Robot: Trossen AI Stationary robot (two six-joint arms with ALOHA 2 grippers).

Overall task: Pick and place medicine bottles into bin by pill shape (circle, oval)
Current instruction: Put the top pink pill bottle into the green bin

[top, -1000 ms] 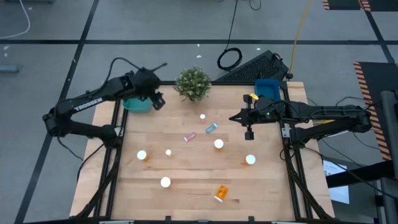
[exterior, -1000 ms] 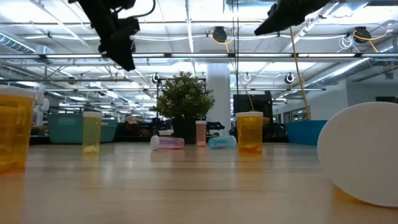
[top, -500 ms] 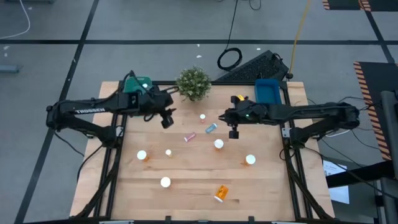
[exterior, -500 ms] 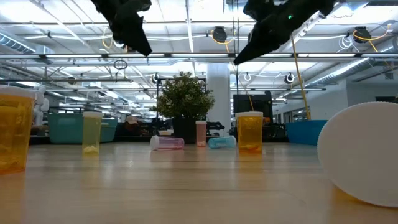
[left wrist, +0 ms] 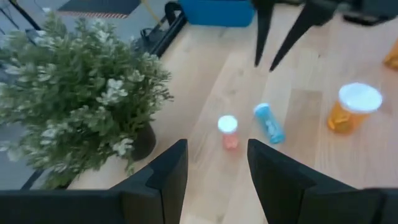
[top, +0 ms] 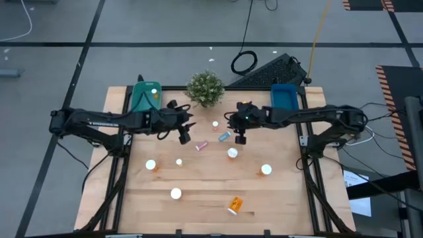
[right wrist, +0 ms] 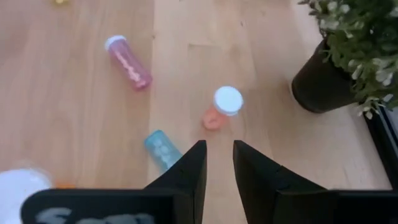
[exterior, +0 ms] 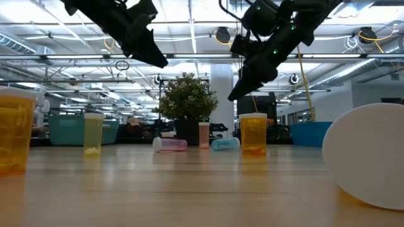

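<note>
The light blue bottle [top: 225,136] and pinkish bottle [top: 201,145] lie tipped on the wooden worktop [top: 198,198], long axes seemingly slanted. Left end effector [top: 184,137] and right end effector [top: 240,138] hover released, empty.

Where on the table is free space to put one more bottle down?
Bare wood lies along the near edge between the standing bottle and the tipped orange bottle, and at the left side below the teal bin. Around the plant it is crowded: three bottles and both grippers.

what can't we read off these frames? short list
- Pill shape inside the light blue bottle and pink bottle: too small in every view, blurred in the wrist views.
- Teal bin contents: left arm crosses part of it in the high view.
- Big white cap: cut off by the low view's right edge, its bottle hidden.
- Left claw and right claw are open, holding nothing.
</note>
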